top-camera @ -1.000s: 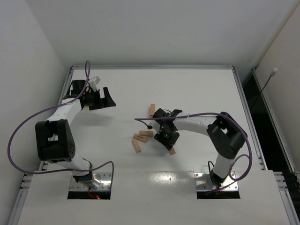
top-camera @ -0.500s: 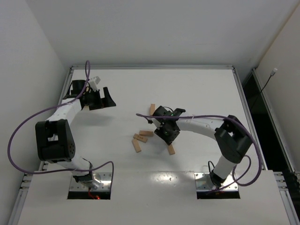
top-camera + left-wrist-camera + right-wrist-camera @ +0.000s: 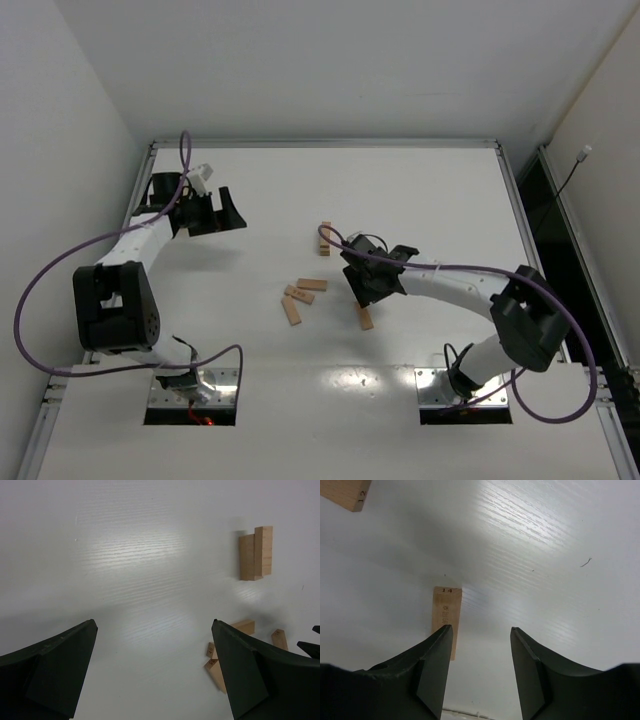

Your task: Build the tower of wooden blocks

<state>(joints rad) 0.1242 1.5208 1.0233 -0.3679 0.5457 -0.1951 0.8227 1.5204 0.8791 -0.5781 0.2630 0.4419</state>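
Compared with a second ago, the left gripper [image 3: 226,210] hasn't budged: it's parked over the far left of the tabletop [image 3: 430,190], jaws spread wide with nothing between them. The three loose bars [image 3: 291,311] near the middle are right where they were, lying flat at different angles. Same goes for the wood block tower [image 3: 324,238], which is really just two bars stacked one on top of the other, a bit farther back than the loose ones. Its long axis runs near-to-far, pointing away from the arm bases. From the left wrist view one bar looks raised above the other. The actual change is on the right: that arm's elbow has swung out to the right and toward the near edge, and the right gripper [image 3: 372,292] has slid a little rightward. It hangs low with fingers apart, gripping nothing. The bar marked 14 [image 3: 446,611] lies flat just beside one finger, on the gripper's near side, its end tucked behind that finger.
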